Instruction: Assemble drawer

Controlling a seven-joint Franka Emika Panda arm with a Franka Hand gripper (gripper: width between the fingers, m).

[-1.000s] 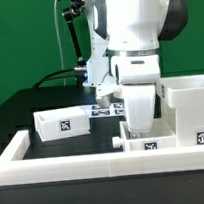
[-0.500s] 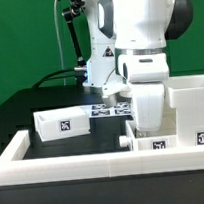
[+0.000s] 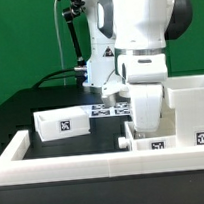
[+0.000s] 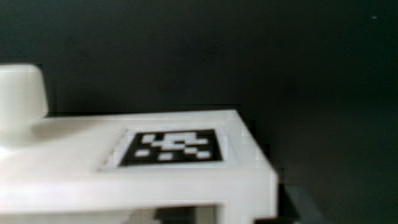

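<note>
My gripper [image 3: 146,132] is low over the near small tray [image 3: 154,141], which lies against the exterior view's left side of the tall case [image 3: 191,104]. The hand's body hides the fingers there. They appear shut on the tray's wall. In the wrist view the tray [image 4: 71,150] fills the lower frame, with its square tag [image 4: 175,148] close up. A rounded white part [image 4: 18,95] shows beside it; I cannot tell which piece it is. The second small tray [image 3: 62,124] lies apart on the exterior view's left.
The long low white border rail [image 3: 85,164] runs along the front and up the exterior view's left side. The marker board [image 3: 109,108] lies flat behind the trays. The arm's base and cables [image 3: 81,52] stand at the back on the black table.
Over the last second my gripper and the near small tray moved together to the exterior view's right, toward the tall case. Nothing has moved in the last half second.
</note>
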